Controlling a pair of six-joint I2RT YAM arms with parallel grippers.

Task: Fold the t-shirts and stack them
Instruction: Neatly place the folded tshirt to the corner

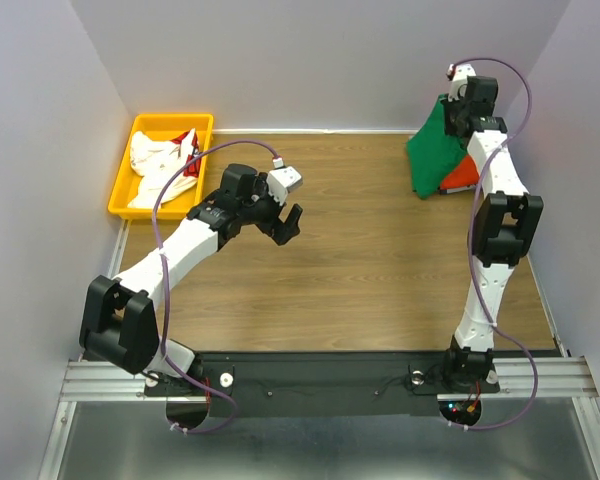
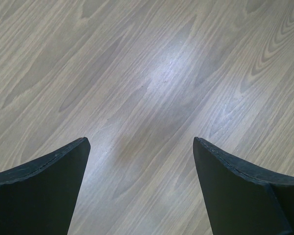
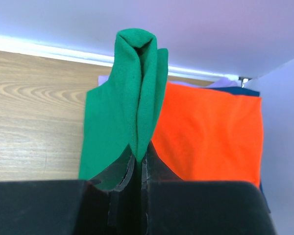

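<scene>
Right gripper (image 3: 139, 159) is clamped on a bunched fold of the green shirt (image 3: 122, 112). Its jaws are pressed together on the cloth, and it holds the cloth up over the far right corner of the table (image 1: 360, 260). From the pinch the rest of the shirt hangs down and spreads out, and its lower part reaches the table.

Orange shirt (image 3: 210, 137) lies flat in that same corner, with the green cloth overlapping its left edge. A pale lavender edge (image 3: 104, 78) shows behind the green shirt at the table's back edge — too little of it is visible to tell how it lies.

Left gripper (image 2: 141, 142) hovers above the table's left-centre with its jaws wide apart and nothing between them, only bare wood below.

At the table's far left corner sits the bin (image 1: 125, 185) — white shirts (image 1: 160, 165) with red on them lie crumpled inside it.
</scene>
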